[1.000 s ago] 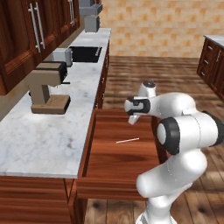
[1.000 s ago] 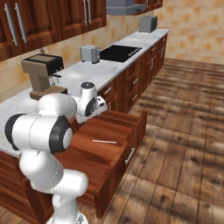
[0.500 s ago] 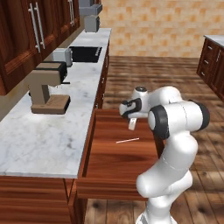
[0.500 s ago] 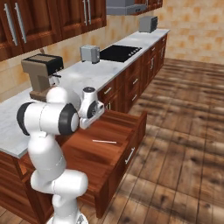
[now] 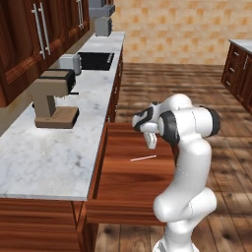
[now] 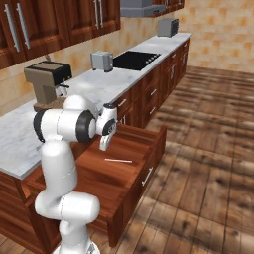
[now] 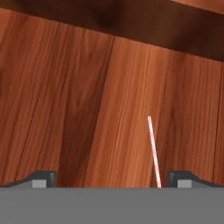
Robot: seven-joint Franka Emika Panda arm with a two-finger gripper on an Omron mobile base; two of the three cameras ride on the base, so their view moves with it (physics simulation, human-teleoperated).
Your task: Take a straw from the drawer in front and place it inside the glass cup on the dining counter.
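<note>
The step in hand is judged to be the reach down to the straw (image 5: 143, 158), which lies flat on the floor of the open drawer (image 5: 123, 189), in the middle of the left base view and slightly below the middle of the right base view (image 6: 118, 160); nothing is held yet. The end effector (image 5: 152, 142) hangs just above the drawer floor, pointed downward, with its jaws released and spread wide, and the straw is not touched by it.

In the hand view the straw (image 7: 153, 151) is seen in the lower right part of the frame, close to the right finger tip (image 7: 180, 179) and not midway between the two tips; so it is advised that the end effector is shifted a little toward the straw before the descent, until the stick is centred between the tips. The straw is very thin and lies directly on the wood; therefore the tips should be brought fully down to the floor and closed across the stick, not along it, otherwise it may be pushed aside or may roll away. The closing should be done slowly.

As for the count: one straw is seen in the drawer; one drawer is pulled open; on the marble table (image 5: 54, 152) at the left of the left base view one coffee machine (image 5: 53, 97) is standing, and one black cooktop (image 5: 96, 60) is set further up.
</note>
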